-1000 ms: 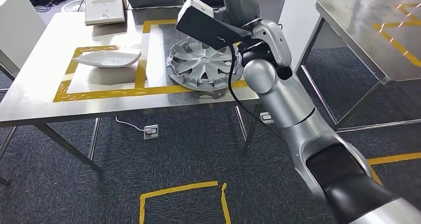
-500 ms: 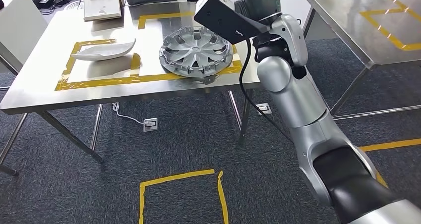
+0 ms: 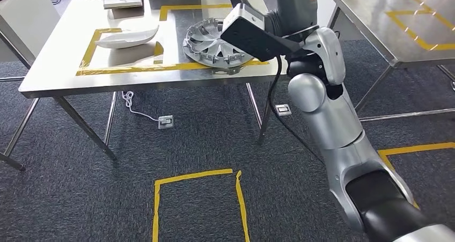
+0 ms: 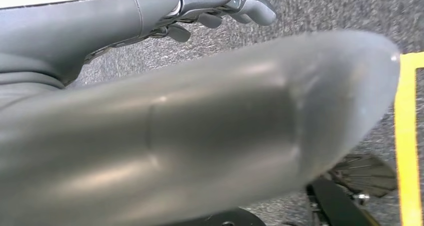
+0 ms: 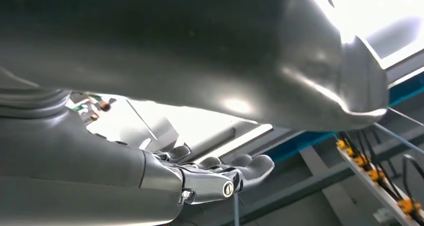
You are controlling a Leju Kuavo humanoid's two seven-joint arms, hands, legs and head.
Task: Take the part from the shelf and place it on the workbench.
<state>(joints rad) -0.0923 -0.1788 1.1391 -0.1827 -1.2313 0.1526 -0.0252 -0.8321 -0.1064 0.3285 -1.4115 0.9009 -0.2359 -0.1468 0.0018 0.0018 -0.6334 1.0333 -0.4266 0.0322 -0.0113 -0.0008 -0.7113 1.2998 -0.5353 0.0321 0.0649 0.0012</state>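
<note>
Closest in, the left hand (image 4: 220,5) hangs over the carpet, its fingers loose, a little apart and holding nothing. The right arm is raised over the near edge of the bench (image 3: 59,73), and the right hand (image 5: 215,178) has its fingers apart and empty too — the part, a silver wheel cover (image 3: 206,46), lies flat on the bench inside the yellow tape frame, with a white shell (image 3: 127,37) near it in the next frame. The job looks nearly done, so I think the good way now is to pull the right arm up and back slowly — well off the cover's rim, so nothing gets bumped over the tape.
</note>
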